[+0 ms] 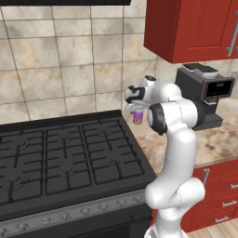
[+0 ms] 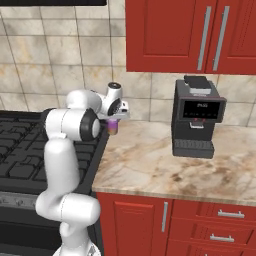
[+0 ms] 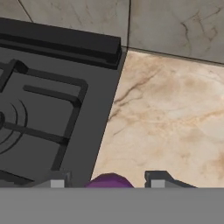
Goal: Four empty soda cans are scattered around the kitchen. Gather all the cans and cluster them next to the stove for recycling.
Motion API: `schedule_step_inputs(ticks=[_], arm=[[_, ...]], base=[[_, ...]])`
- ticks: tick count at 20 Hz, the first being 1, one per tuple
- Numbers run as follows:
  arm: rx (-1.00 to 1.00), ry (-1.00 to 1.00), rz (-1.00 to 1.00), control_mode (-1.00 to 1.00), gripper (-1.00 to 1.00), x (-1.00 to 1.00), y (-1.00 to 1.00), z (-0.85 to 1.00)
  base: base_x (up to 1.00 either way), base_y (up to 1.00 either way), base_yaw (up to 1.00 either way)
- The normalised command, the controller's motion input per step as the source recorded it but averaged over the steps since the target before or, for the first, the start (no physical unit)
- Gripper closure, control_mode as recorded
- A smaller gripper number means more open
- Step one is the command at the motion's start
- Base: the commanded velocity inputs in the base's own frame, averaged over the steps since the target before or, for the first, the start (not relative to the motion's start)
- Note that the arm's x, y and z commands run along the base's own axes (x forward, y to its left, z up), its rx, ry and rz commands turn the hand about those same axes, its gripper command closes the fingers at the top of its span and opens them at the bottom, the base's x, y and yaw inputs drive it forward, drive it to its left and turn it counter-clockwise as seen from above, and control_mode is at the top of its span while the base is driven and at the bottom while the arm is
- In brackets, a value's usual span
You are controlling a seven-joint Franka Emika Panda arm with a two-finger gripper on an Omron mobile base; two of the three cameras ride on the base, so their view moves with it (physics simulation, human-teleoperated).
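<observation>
Left base view is looking forward and down from behind the arm's left, taking in the stove and the countertop's left edge. Right base view is facing the same stretch from the right (more countertop, less stove). Hand view is looking steeply down, close in, at the stove's right rear corner and the countertop beside it, where all three views are overlapping.

The purple can hangs in plain sight below the gripper in the left base view; in the hand view just its rounded top shows. The stove runs off the left edge.
</observation>
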Motion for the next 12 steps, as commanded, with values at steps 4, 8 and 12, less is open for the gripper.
schedule_step_inputs(ticks=[4,8,12], arm=[[0.0,0.0,0.0,-1.0,1.0,0.25,0.0,-0.27],[0.0,0.0,0.0,-1.0,1.0,0.23,0.01,-0.25],[0.0,0.0,0.0,-1.0,1.0,0.22,0.01,-0.27]], base=[[0.0,0.0,0.0],[0.0,0.0,0.0],[0.0,0.0,0.0]])
